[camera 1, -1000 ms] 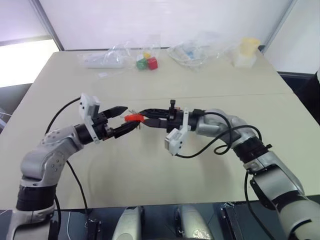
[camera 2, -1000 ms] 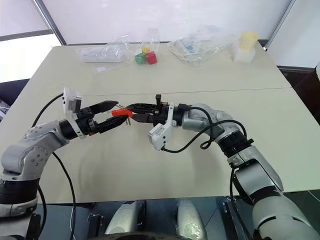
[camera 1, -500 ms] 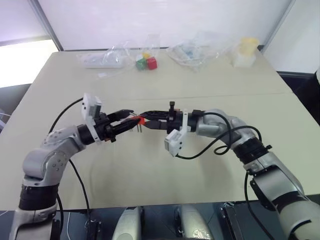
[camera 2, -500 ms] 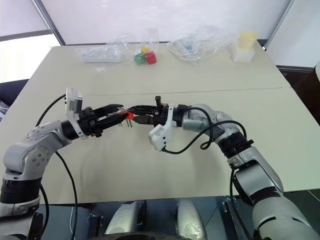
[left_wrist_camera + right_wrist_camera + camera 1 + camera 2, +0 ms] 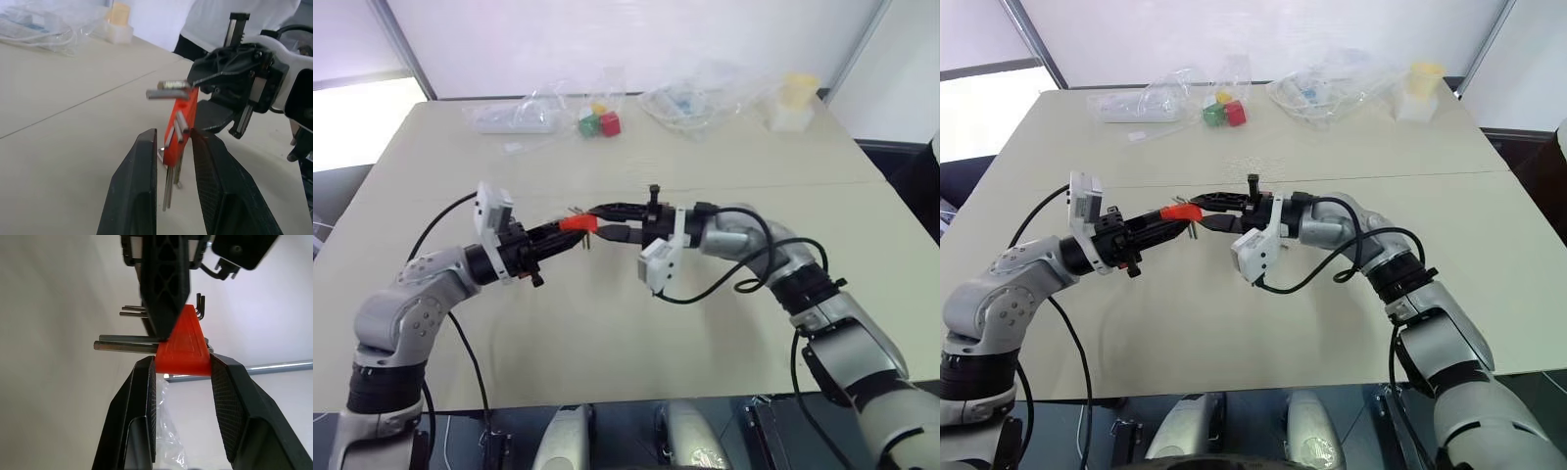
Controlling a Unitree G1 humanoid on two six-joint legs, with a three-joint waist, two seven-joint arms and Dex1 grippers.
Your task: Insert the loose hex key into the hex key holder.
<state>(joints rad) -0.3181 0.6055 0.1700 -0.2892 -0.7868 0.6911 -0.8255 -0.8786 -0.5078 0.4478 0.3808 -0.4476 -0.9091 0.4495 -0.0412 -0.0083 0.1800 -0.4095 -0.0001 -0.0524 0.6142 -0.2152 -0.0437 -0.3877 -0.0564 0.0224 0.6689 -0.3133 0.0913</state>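
- While both grippers close on it above the table [image 5: 607, 323], we judge the hex key holder [image 5: 578, 224] light, rigid and smooth-sided, best pinched across its flat plastic faces, clear of the keys.
- We see a small orange-red wedge-shaped block, with short grey metal keys [image 5: 168, 93] jutting from it at several angles and thin rods hanging below.
- We cannot pick out the loose hex key with certainty among those rods; we judge it thin, stiff and easily dropped.
- Our left gripper [image 5: 172, 147] is narrowed onto the holder's lower end, one black finger on each side.
- Our right gripper [image 5: 182, 367] clamps the same block at its broad end, fingers pressed against both faces.
- Beyond, at the table's far edge, lie clear plastic bags [image 5: 690, 98], red and green cubes [image 5: 601, 123] and a yellow-lidded container [image 5: 797, 101].
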